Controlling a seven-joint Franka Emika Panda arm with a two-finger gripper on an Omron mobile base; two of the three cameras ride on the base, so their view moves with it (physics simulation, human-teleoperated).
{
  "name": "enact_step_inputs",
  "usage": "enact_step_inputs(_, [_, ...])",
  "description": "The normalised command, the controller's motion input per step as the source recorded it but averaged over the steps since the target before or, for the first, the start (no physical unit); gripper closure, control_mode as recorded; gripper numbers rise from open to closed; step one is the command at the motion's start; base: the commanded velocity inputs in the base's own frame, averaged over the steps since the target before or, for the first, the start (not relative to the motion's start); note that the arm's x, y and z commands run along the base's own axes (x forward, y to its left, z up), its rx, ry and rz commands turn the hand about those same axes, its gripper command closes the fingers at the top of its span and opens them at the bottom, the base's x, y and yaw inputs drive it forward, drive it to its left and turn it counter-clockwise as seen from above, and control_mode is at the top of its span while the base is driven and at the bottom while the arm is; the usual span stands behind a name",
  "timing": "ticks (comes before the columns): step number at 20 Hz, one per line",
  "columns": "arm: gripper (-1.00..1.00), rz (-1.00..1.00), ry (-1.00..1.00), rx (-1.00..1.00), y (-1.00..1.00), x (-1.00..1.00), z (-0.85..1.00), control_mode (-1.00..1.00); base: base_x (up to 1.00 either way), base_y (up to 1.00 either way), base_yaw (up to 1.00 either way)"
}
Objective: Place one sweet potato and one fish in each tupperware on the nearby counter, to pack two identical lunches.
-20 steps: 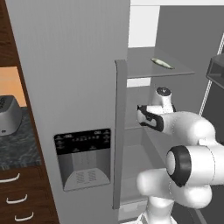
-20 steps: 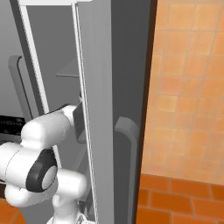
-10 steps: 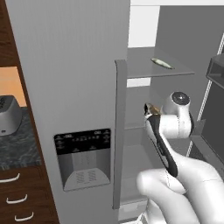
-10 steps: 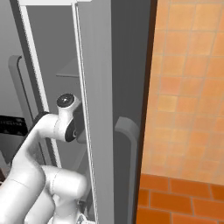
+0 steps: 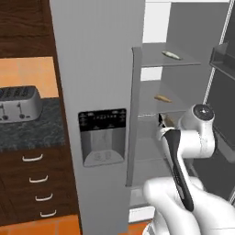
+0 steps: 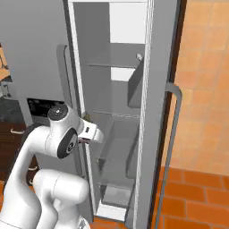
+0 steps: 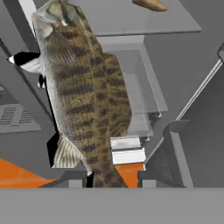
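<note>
One striped fish (image 7: 83, 92) lengthwise in the nearly closed end effector (image 5: 164, 123), just outside the open fridge (image 5: 151, 137).

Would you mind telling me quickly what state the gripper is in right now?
Gripper: closed on the fish, which hangs in front of the hand camera by the open fridge.

Place: a home kitchen.
Centre: tall grey fridge (image 5: 96, 69), door open.
Left edge: toaster (image 5: 18, 103) on the counter (image 5: 27, 133), drawers below.
Floor: orange tiles.
</note>
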Motion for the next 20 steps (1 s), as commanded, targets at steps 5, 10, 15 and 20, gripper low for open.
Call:
enact_step_inputs(5, [1.00, 0.00, 0.00, 0.00, 0.00, 0.00, 0.00, 1.00, -0.23, 1.00, 0.35])
enact_step_inputs(10, [1.00, 0.00, 0.00, 0.00, 0.00, 0.00, 0.00, 1.00, 0.00, 1.00, 0.36])
enact_step_inputs(15, [1.00, 0.00, 0.00, 0.00, 0.00, 0.00, 0.00, 1.00, 0.28, 1.00, 0.28])
enact_step_inputs(20, [1.00, 0.00, 0.00, 0.00, 0.00, 0.00, 0.00, 1.00, 0.82, 1.00, -0.05])
